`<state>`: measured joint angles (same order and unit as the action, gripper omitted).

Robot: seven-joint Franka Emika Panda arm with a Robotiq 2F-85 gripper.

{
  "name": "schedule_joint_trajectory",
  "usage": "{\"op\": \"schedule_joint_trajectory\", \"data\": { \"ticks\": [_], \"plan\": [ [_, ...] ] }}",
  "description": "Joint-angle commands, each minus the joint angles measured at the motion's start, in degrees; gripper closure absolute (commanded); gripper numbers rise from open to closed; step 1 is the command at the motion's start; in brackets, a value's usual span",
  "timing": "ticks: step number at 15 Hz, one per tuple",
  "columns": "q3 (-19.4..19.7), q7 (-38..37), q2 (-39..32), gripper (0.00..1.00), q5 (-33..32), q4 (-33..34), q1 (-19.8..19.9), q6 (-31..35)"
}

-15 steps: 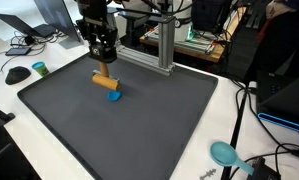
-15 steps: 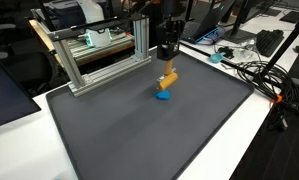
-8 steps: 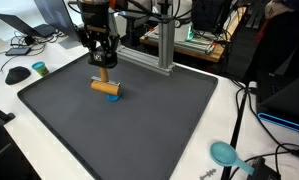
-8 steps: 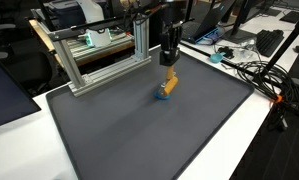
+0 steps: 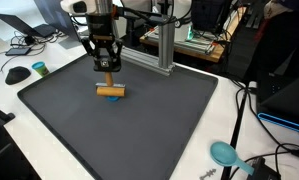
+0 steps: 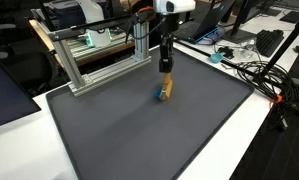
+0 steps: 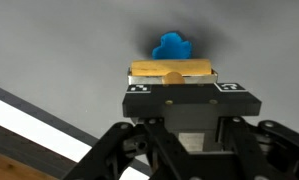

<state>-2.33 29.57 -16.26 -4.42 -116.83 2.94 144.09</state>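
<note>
By the wooden roller (image 5: 110, 91), a blue piece (image 7: 172, 45); aluminium frame (image 5: 165, 46) behind.

Arm (image 6: 175, 6): comes in from above at the far side of the scene, last links close to vertical.
Wrist (image 5: 102, 32): stands directly over the pincer, facing down.
Pincer (image 5: 107, 72): points straight down, held low, jaws about half open on the roller's handle.
Fingers (image 7: 139, 96): dark and level with each other in the wrist view.
</note>
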Motion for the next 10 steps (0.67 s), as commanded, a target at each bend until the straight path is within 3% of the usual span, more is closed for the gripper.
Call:
{"op": "schedule_joint_trajectory", "data": {
  "ticks": [1,10],
  "plan": [
    [-2.18,6.87,-0.18,0.78,3.78,-0.42,2.68,1.16],
    [-2.13,9.46,-3.82,0.78,4.18,1.66,2.97,0.0]
  ]
}}
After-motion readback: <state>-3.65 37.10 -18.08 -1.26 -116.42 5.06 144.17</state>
